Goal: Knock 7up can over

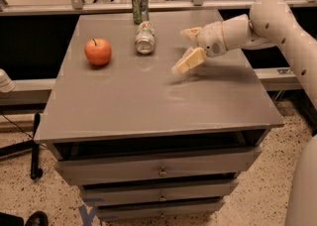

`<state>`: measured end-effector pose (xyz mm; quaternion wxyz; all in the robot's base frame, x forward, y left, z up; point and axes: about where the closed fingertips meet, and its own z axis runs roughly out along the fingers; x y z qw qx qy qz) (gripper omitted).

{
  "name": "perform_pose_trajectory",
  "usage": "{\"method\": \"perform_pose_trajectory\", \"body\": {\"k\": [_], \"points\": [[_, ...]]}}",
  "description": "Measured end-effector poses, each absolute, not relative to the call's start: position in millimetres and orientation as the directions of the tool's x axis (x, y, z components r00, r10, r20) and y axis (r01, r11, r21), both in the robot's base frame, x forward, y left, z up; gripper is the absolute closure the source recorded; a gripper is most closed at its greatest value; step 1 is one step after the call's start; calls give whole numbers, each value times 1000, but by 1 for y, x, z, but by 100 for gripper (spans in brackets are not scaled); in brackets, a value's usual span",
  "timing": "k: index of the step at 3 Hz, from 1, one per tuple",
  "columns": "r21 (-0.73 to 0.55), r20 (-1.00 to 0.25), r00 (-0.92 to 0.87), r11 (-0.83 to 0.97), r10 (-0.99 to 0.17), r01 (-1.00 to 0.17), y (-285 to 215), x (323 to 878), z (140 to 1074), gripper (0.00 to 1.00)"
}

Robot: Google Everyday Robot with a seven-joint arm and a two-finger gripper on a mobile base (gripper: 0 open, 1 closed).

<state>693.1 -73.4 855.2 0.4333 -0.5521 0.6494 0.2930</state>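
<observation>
On the table (pixel 148 106), taken from its middle, the apple (pixel 98 51) sits at 10 o'clock. The 7up can (pixel 144 37) lies on its side at 12 o'clock. The upright can (pixel 140 5) stands just behind it, at the back edge. The gripper (pixel 180 51) hangs over the top at 2 o'clock, right of the 7up can and apart from it. Drawers (pixel 158 170) sit stacked below the top.
</observation>
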Motion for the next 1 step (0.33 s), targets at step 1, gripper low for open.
{"method": "perform_pose_trajectory", "body": {"k": [1], "points": [[-98,-886,-15,219,-463,-971,-73,693,855,0]]}}
